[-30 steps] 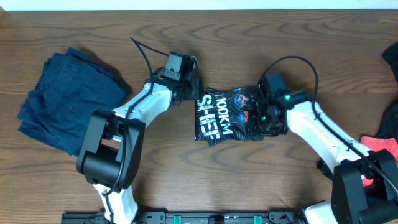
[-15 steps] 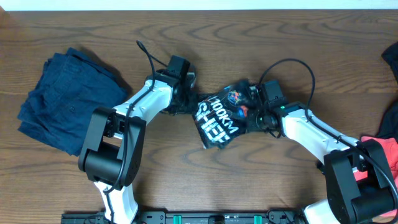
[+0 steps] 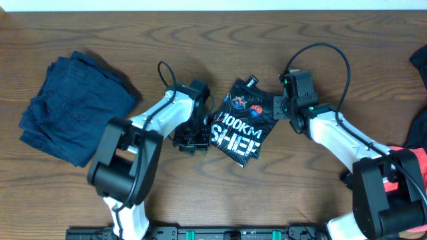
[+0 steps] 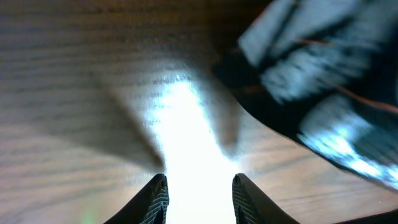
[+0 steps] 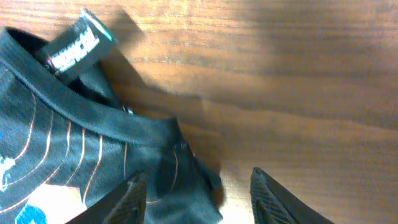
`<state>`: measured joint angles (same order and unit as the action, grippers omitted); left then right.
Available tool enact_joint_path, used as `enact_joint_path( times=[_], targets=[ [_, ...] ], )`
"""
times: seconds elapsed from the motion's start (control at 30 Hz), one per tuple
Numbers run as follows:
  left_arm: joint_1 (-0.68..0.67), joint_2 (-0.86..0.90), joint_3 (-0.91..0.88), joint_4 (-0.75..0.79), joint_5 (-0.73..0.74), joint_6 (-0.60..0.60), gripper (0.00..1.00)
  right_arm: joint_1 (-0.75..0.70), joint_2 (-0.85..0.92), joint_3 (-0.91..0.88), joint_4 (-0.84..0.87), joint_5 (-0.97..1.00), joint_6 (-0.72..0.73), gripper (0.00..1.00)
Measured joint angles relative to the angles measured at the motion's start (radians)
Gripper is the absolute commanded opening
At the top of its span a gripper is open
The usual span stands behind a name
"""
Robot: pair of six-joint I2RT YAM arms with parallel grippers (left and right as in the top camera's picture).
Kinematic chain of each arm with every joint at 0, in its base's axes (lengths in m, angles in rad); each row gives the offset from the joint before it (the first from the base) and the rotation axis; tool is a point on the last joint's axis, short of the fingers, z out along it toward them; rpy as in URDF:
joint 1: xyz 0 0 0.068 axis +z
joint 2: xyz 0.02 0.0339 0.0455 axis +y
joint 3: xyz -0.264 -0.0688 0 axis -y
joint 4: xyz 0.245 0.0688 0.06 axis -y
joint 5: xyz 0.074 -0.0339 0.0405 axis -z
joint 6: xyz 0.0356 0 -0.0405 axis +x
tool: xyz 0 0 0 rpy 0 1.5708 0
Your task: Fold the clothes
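I see a brown wood-grain bench (image 3: 347, 33). A folded black jersey (image 3: 240, 127) with white "100KM" print lies tilted near its middle. A rumpled navy garment (image 3: 73, 110) lies well apart on the left. A coral-red garment (image 3: 421, 163) sits at the right edge, cut off by the frame.

View from the left wrist. The two dark fingertips (image 4: 157, 194) of the left gripper (image 4: 199, 186) rise from the bottom edge at centre, standing apart with only bare wood between them. The wooden table (image 4: 74, 93) fills the left and middle of the frame, crossed by a bright glare (image 4: 186, 124) running up from the gap. A black jersey (image 4: 323, 93), blurred, occupies the upper right, showing pale print and thin orange lines. It lies apart from both fingertips.
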<state>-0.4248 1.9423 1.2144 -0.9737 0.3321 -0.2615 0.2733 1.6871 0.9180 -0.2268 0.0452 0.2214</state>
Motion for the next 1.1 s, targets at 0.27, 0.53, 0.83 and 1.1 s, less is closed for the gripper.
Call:
enact_joint_path(
  times=[0.27,0.53,0.83,1.1],
  targets=[
    [0.074,-0.29,-0.003,0.19,-0.144,0.032,0.85,-0.01,-0.156,0.057,-0.234,0.017,-0.022,0.58],
    [0.135,-0.274,-0.001,0.555,0.048,0.199,0.94,-0.025,-0.337,0.07,-0.391,0.023,-0.023,0.6],
    [0.143,0.037,0.044,0.695,0.363,0.241,0.94,-0.025,-0.362,0.071,-0.506,0.022,-0.024,0.6],
    [0.142,0.22,0.164,0.73,0.56,0.23,0.94,-0.025,-0.362,0.071,-0.514,0.022,-0.024,0.6]
  ],
)
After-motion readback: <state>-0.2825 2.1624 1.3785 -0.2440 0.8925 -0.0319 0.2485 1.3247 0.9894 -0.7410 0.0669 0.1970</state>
